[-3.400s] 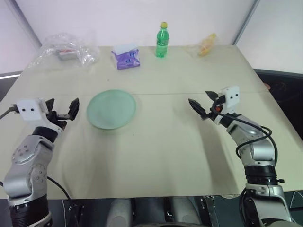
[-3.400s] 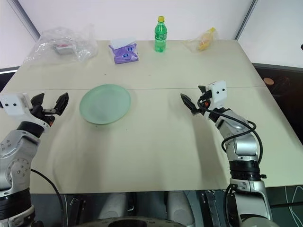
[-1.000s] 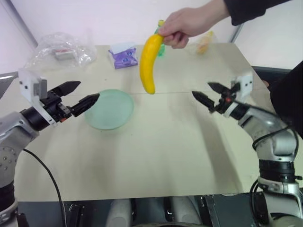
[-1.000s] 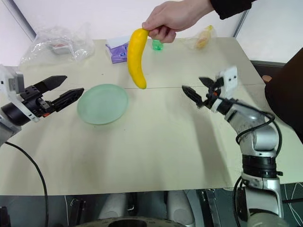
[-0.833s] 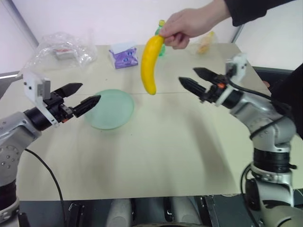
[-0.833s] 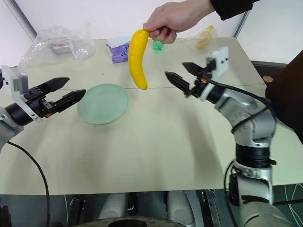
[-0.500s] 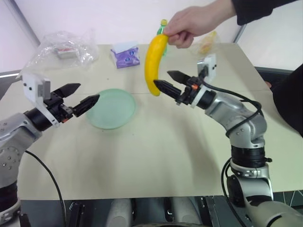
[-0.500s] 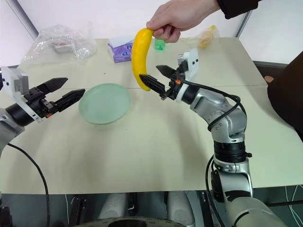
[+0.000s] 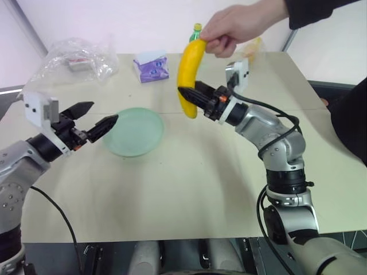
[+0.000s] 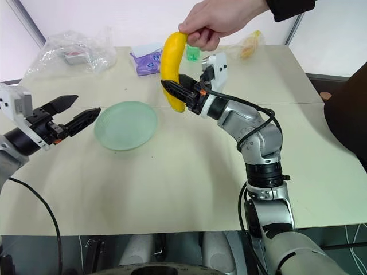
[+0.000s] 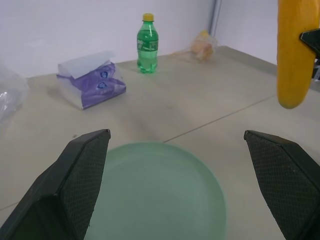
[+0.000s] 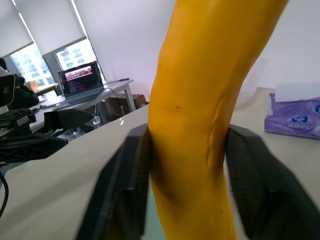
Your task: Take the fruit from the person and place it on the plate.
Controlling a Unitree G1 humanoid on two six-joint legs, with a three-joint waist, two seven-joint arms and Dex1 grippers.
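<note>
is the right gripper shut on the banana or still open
Shut on it: the right gripper has a finger pressed against each side of the banana, which the person's hand holds by its top.

Smooth banana [image 9: 189, 74], translucent matt plate [image 9: 134, 132], crinkly clear plastic bag [image 9: 74, 57].

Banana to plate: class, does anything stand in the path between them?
Nothing visible on the table blocks it. The banana hangs right of the plate, gripped by the right gripper, but the person's hand holds its top. The left gripper hovers open at the plate's left side.
</note>
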